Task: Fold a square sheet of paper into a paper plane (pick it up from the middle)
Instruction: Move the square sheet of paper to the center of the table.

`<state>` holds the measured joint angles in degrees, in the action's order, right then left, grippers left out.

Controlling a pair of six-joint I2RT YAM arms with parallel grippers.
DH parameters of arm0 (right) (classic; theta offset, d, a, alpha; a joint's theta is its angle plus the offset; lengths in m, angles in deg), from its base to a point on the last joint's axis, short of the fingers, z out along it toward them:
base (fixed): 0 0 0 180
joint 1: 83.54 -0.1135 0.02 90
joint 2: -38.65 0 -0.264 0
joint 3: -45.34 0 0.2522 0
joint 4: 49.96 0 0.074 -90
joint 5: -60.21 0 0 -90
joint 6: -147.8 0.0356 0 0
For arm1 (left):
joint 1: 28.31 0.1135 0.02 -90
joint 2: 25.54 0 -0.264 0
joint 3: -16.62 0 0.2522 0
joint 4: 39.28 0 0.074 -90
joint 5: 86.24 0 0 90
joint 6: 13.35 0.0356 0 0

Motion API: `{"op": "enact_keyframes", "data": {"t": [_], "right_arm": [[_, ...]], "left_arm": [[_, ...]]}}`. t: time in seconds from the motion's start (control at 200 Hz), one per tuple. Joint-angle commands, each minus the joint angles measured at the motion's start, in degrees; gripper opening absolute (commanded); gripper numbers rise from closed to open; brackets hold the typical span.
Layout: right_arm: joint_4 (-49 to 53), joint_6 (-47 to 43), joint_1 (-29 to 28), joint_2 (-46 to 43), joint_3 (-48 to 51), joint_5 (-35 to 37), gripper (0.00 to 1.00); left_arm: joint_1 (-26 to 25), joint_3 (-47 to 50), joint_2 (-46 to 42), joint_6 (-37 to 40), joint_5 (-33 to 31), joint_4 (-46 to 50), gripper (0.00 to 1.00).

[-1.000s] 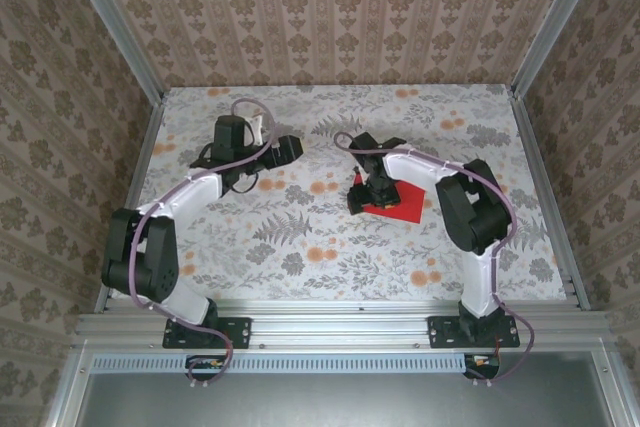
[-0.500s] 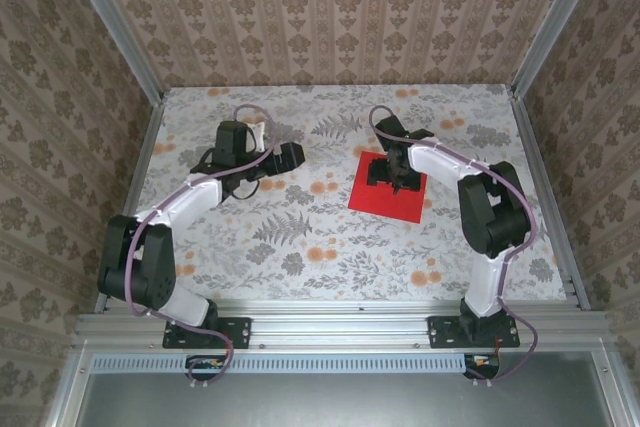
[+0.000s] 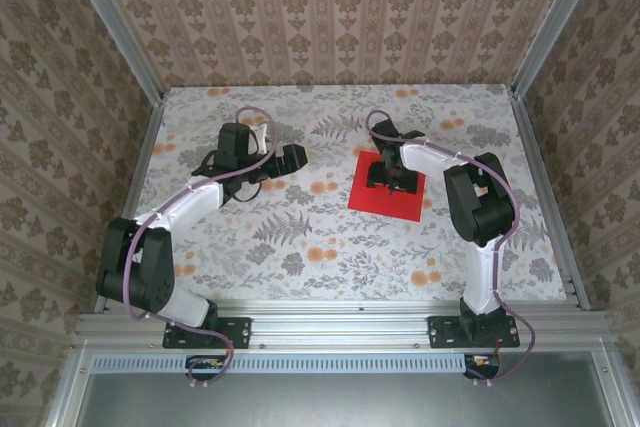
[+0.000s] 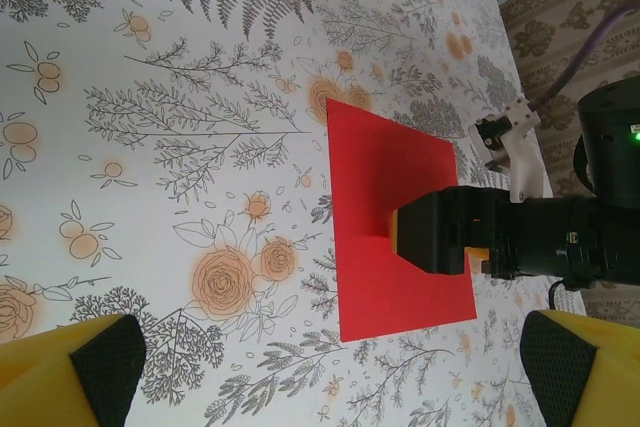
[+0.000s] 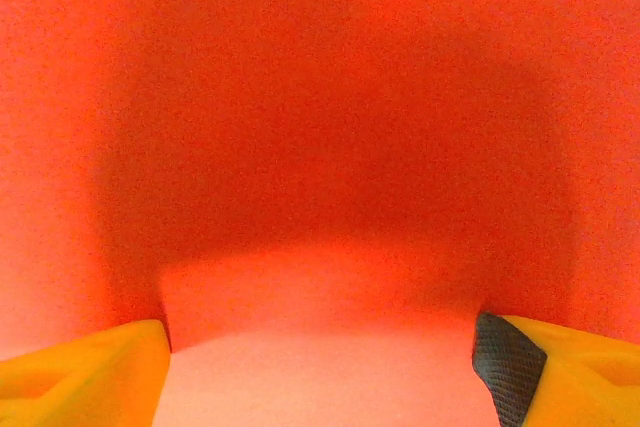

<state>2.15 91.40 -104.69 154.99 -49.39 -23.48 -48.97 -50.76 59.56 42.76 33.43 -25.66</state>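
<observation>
Square sheet of paper (image 3: 385,204) laid flat on the table (image 3: 300,239), right of centre.
Its middle is covered by the right gripper (image 3: 391,179), jaws spread, nothing pinched; the left gripper (image 3: 291,157), likewise spread, is set well apart leftward.

One square sheet of paper (image 3: 372,197), seemingly; left hand (image 3: 293,156), right hand (image 3: 390,182): two
</observation>
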Motion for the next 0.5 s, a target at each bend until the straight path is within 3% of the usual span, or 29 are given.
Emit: {"op": "enact_keyframes", "data": {"t": [0.0,0.495], "right_arm": [[0.46,-1.42,-1.83,2.34,0.39,-0.48,0.83],[-1.96,-11.03,-12.57,-2.85,7.56,-2.12,0.81]], "left_arm": [[-0.42,-0.25,-1.08,-0.25,0.86,-0.31,1.00],[-0.38,-2.06,-2.44,3.10,-1.70,8.15,1.00]]}}
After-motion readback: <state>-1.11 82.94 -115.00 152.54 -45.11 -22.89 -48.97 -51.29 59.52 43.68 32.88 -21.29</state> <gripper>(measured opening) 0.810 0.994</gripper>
